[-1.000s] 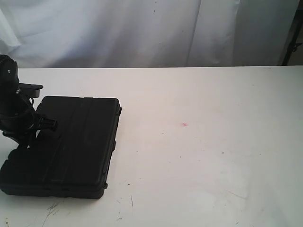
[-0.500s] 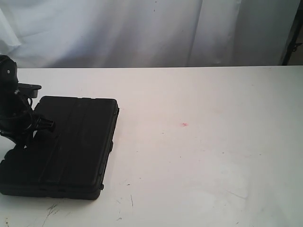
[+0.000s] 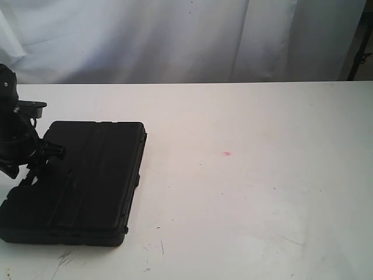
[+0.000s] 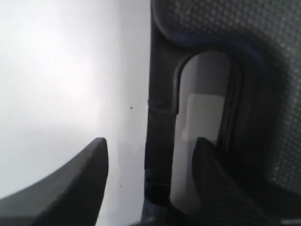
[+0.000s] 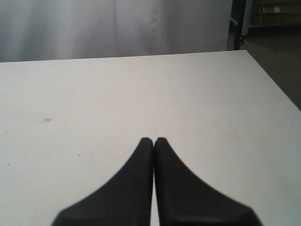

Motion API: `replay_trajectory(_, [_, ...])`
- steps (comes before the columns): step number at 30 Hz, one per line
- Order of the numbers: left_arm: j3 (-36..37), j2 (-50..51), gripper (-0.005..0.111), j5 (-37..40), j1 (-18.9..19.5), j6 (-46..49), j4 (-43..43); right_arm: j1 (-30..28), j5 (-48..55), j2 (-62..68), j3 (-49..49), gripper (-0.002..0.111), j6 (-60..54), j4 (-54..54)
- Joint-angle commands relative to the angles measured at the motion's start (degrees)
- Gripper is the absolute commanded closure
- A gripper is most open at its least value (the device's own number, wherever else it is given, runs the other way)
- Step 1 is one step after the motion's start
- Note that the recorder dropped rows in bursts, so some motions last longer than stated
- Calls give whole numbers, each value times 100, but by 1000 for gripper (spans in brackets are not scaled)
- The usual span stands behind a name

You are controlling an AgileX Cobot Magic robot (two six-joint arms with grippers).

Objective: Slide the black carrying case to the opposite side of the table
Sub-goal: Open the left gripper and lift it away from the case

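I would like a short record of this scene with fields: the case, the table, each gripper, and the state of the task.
case: black case, closed, lying flat at the left end of the table in the exterior view
table: white table, scuffed, with a pink spot
left gripper: left gripper open; fingers either side of the case's handle, one over the table, one in the handle opening
right gripper: right gripper shut, over the table, no case in its view
task state: case now at the opposite side
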Motion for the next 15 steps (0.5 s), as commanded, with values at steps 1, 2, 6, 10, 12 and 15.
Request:
replay_trajectory(1, [-12,-405,56,-120,-21,-457,369,-34,-7,-16,20,108,17,-102])
replay_trajectory(2, [-12,-498,58,-170,-21,-519,437,-34,-7,-16,20,108,17,-102])
replay_trajectory(6, [-12,-1018,74,-419,-21,-648,429,-34,-7,-16,20,108,17,-102])
replay_trajectory(10, [-12,-1505,106,-479,-21,-682,108,-34,-7,-16,20,108,17,-102])
replay_trajectory(12, [-12,-1704,107,-479,-21,-436,-192,-34,-7,-16,20,108,17,-102])
replay_trajectory(15, [77,-2046,107,-522,-21,-85,-902,-34,-7,-16,20,108,17,-102])
